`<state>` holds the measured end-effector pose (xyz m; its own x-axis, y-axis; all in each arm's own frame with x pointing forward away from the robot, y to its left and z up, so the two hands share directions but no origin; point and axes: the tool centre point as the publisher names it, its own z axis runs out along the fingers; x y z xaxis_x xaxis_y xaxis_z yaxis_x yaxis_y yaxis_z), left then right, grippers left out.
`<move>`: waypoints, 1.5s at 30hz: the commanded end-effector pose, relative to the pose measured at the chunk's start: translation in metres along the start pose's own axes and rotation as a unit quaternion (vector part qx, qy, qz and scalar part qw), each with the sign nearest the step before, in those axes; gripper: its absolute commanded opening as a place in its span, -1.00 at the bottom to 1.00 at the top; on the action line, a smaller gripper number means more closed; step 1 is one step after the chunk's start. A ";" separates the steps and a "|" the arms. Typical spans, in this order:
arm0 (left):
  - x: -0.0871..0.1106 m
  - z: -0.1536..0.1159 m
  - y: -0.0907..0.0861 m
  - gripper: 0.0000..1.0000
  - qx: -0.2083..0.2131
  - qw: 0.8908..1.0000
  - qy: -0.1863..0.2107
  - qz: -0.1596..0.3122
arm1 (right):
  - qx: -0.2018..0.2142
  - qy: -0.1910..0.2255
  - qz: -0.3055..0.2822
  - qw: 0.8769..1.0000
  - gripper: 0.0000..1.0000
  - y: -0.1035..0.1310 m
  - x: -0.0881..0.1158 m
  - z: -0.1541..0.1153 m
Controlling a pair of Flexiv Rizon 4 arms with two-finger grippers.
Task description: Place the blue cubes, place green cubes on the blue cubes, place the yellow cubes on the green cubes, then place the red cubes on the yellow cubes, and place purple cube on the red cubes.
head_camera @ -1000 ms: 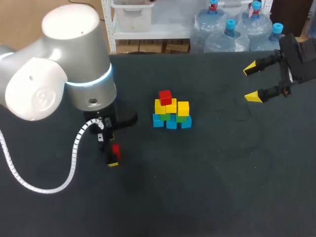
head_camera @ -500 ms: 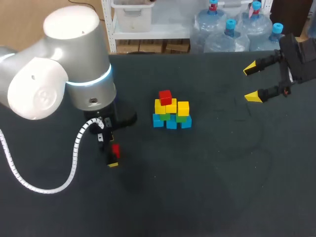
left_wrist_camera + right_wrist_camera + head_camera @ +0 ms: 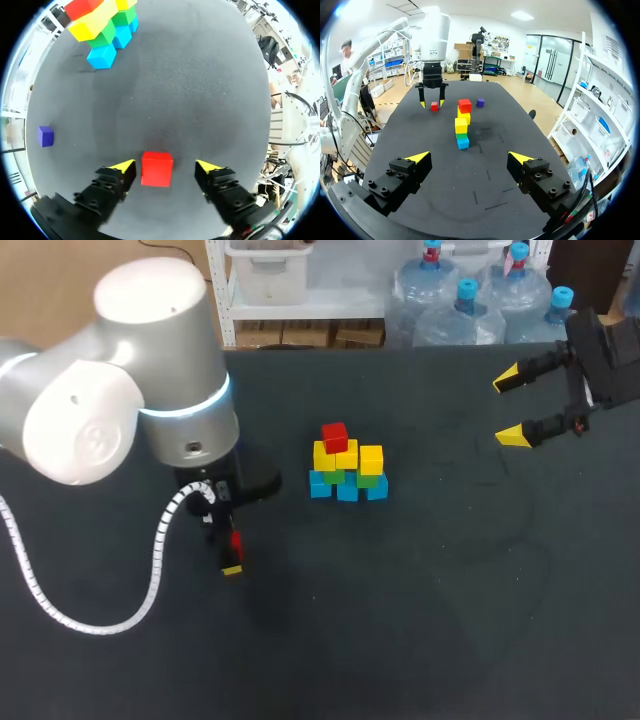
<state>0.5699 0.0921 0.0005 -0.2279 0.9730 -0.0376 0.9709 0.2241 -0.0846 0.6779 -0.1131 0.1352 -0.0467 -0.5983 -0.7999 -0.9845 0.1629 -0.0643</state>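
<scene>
Stack holds one red; second red cube, at its 8 o'clock, sits between closing left fingers; purple cube pending; right fingers released.

Overhead, the left arm hides the purple cube; the left wrist view cuts off the cube stack.

- Cubes: plain coloured faces, no letters or numbers.
- Left arm: a faint embossed mark on its round cap, too faint to read.
- Table: no label or sign can be read.
</scene>
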 end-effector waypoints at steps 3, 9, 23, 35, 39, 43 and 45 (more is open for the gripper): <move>-0.003 0.004 -0.002 -1.00 0.003 1.000 0.005 0.002 | 0.000 -0.001 -0.001 1.000 1.00 0.000 0.000 0.001; -0.007 0.005 -0.007 -1.00 0.009 1.000 0.008 -0.005 | 0.000 -0.001 -0.001 1.000 1.00 0.000 0.000 0.001; -0.082 -0.024 -0.043 -1.00 0.017 1.000 -0.003 0.013 | 0.000 -0.001 -0.001 1.000 1.00 0.000 0.000 0.001; -0.110 -0.025 -0.072 -1.00 -0.009 1.000 0.022 0.009 | 0.000 -0.001 -0.001 1.000 1.00 0.000 0.000 0.001; -0.115 -0.029 -0.076 -1.00 -0.036 0.999 0.028 0.004 | 0.000 -0.001 -0.001 1.000 1.00 0.000 0.000 0.001; -0.119 -0.027 -0.079 -1.00 -0.035 0.999 0.015 0.001 | 0.000 -0.001 -0.001 1.000 1.00 0.000 0.000 0.001; -0.121 -0.026 -0.080 -1.00 -0.029 1.000 0.006 0.005 | 0.000 -0.001 -0.001 1.000 1.00 0.000 0.000 0.001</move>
<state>0.5216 -0.0444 0.0417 -0.2226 0.9749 -0.0081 0.9748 0.2224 -0.0195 0.6779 -0.1131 0.1352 -0.0467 -0.5983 -0.7999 -0.9845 0.1629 -0.0643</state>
